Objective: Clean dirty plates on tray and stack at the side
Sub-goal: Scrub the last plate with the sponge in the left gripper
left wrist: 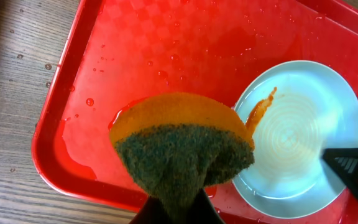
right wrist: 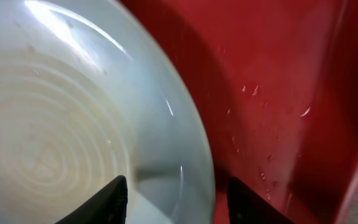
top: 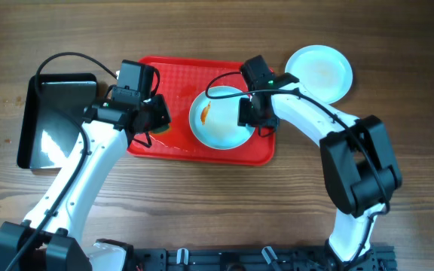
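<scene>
The red tray (top: 164, 75) lies mid-table. One white-bluish plate (top: 218, 120) with an orange smear sits on its right half. It also shows in the left wrist view (left wrist: 303, 137) and the right wrist view (right wrist: 55, 124). A second plate (top: 319, 73) with a faint stain lies off the tray at the back right. No third plate shows. My left gripper (top: 155, 119) (left wrist: 179, 205) is shut on an orange and green sponge (left wrist: 182, 146), just left of the plate over the wet tray (left wrist: 166, 50). My right gripper (top: 255, 113) (right wrist: 179, 202) is open, its fingers straddling the plate's right rim.
A glossy black tray (top: 55, 120) lies to the left of the red tray. Water pools and droplets lie on the red tray floor (right wrist: 272, 93). Bare wooden table (top: 224, 203) surrounds the trays.
</scene>
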Tool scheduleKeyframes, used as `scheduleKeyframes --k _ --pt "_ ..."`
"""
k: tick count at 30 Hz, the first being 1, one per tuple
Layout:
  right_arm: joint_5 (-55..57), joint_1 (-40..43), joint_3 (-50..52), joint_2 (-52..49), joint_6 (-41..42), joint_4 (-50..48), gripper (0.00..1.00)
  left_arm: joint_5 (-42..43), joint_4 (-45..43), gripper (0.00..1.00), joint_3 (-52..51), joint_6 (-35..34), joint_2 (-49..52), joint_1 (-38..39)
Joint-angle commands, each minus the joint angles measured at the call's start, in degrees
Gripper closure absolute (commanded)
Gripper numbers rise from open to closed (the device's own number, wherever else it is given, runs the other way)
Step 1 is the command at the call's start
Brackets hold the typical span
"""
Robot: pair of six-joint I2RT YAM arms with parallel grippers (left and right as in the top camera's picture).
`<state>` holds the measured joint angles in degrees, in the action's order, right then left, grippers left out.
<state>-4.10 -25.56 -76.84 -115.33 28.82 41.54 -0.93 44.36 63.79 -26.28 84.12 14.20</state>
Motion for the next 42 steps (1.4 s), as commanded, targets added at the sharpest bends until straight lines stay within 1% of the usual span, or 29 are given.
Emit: scheduleKeyframes --k 1,2,3,4,5,7,9,10,14,16,19,20,23,25,33,38,40,42 --pt "-3.93 0.15 0.46 -1.46 1.4 1.16 0.65 0.5 0.02 0.96 -0.26 -0.35 0.44 -0.15" --pt "-4.15 0.15 0.39 -1.46 1.42 1.07 0.76 0.5 0.02 0.96 -0.26 -0.35 0.44 -0.15" --pt "-4.81 0.13 0.35 -1.46 1.4 -0.04 0.85 0.48 0.02 0.96 -0.26 -0.35 0.44 -0.15" --pt "-5.44 0.13 0.31 -1.46 1.33 -1.22 0.91 0.48 0.0 0.96 -0.26 -0.35 0.44 -0.15" --pt "-6.29 0.13 -0.22 -1.46 0.52 -4.11 0.96 0.5 0.0 0.96 -0.26 -0.35 0.44 -0.15" --pt "-6.67 0.13 -0.96 -1.46 -2.27 -7.85 0.96 1.4 -0.02 0.96 -0.26 -0.35 0.44 -0.15" --pt "-9.14 -0.02 -1.33 -1.46 -7.5 -13.7 0.96 2.25 -0.07 0.96 -0.26 -0.33 0.44 -0.15" --pt "-9.25 -0.17 -1.33 -1.46 -8.28 -15.96 0.96 2.23 -0.2 0.96 -0.26 -0.33 0.44 -0.15" --pt "-6.21 -0.5 -1.33 -1.55 -4.5 -20.33 0.96 3.13 -2.49 0.96 -0.46 -0.35 0.52 -0.15" --pt "-6.91 -0.52 -1.31 -2.05 -2.62 -20.96 0.96 4.46 -7.1 0.96 -1.75 -0.39 1.14 -0.15" --pt "-12.9 -0.52 -1.31 -4.44 -3.91 -21.03 0.96 5.07 -13.81 0.96 -3.48 -2.78 3.61 -0.15" --pt "-14.47 -0.52 -1.33 -5.27 -4.74 -21.29 0.95 6.62 -16.26 0.96 -3.58 -2.73 5.25 -0.15" --pt "-14.43 -0.5 -1.51 -5.29 -4.61 -21.16 0.96 12.57 -22.58 0.96 -3.58 -2.73 9.4 -0.13" --pt "-14.08 -0.5 -1.51 -5.27 -4.59 -21.09 0.96 13.99 -25.24 0.96 -3.58 -2.75 12.57 -0.02" --pt "-12.0 -0.57 -1.49 -5.29 -4.2 -21.51 0.96 13.99 -27.5 0.96 -3.58 -2.73 21.38 1.73" --pt "-12.0 -0.57 -1.49 -5.29 -4.17 -21.49 0.96 13.88 -28.63 0.96 -3.58 -2.56 23.26 1.7" --pt "-12.02 -0.57 -1.49 -5.29 -4.17 -21.38 0.96 10.29 -28.72 0.96 -3.58 -2.47 23.26 1.66" --pt "-12.04 -0.61 -1.49 -5.29 -4.2 -21.29 0.96 2.47 -27.8 0.96 -3.58 -2.38 23.45 1.66"
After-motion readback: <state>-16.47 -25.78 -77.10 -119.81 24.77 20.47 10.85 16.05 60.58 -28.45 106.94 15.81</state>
